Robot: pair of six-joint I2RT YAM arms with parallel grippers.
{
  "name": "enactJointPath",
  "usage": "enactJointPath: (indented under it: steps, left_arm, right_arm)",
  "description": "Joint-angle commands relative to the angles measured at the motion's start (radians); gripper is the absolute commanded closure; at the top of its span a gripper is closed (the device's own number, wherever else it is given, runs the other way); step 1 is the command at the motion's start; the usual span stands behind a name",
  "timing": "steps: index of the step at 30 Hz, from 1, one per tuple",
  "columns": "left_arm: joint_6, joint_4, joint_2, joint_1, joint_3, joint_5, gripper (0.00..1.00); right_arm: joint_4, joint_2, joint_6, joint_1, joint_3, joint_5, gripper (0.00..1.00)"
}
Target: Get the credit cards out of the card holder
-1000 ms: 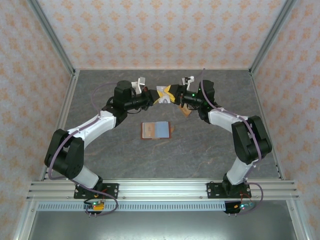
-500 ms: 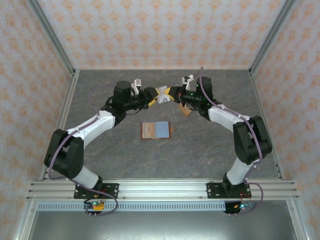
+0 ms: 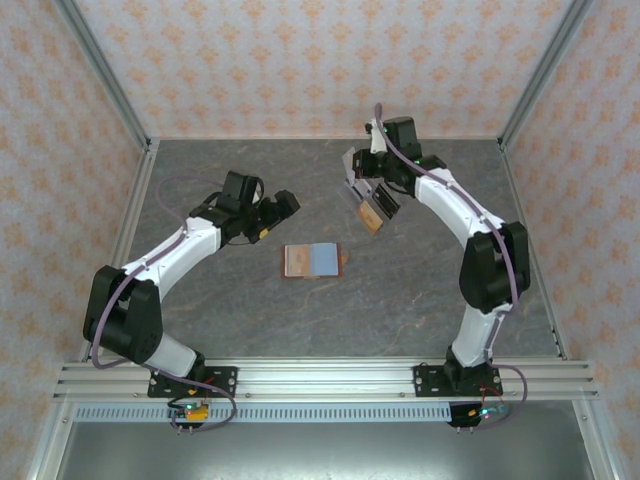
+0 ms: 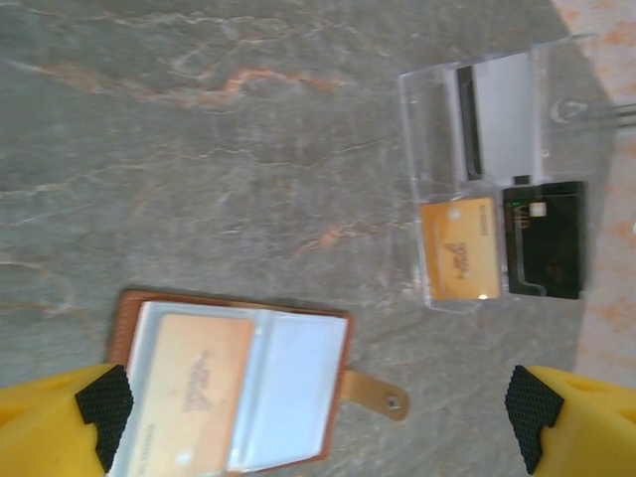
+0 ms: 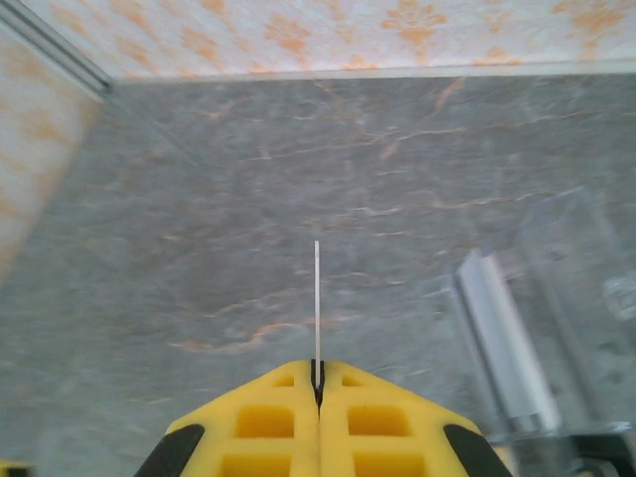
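Plainly, your left gripper [image 4: 316, 409] stood with its jaws spread as wide as they go and nothing between them, hanging above the grey stone-patterned table [image 4: 199, 149]. Beneath it, in its wrist view, you had the card holder [image 4: 234, 328] lying opened flat on the table, a brown rim around pale inner pockets, its strap tab [image 4: 378, 393] sticking out to the right in that view. One yellowish credit card [image 4: 194, 383] sat in the left pocket. The right pocket looked pale, and I could not tell whether it held anything. Your right gripper [image 5: 318, 383] was pressed shut on a thin card [image 5: 317, 298] seen edge-on, which stood straight out from between the yellow fingers [image 5: 268, 417], up off the table. Close beside that gripper was a clear plastic case [image 4: 492, 129] with an orange card [image 4: 459, 248] inside it. From above, the card holder lay near the middle of the table, between your two arms and apart from both grippers.
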Motion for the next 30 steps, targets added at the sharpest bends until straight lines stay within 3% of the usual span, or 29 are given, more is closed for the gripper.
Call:
enactJointPath:
  steps: [1,7,13,30]
  left_arm:
    - [0.06,-0.086,-0.026,0.012,0.02,-0.069,0.0]
    - [0.051,-0.08,-0.024,0.018,0.004,-0.058,0.0]
    - [0.051,-0.083,-0.011,0.021,0.006,-0.038,0.0]
    - [0.052,-0.079,0.008,0.021,0.013,-0.014,0.0]
  right_arm:
    - [-0.143,0.082,-0.249,-0.003,0.103,0.102,1.0]
    - [-0.25,0.216,-0.374,-0.004,0.265,0.163,1.0]
    - [-0.294,0.307,-0.403,-0.005,0.347,0.168,1.0]
    - [-0.32,0.388,-0.427,-0.006,0.4,0.227,1.0]
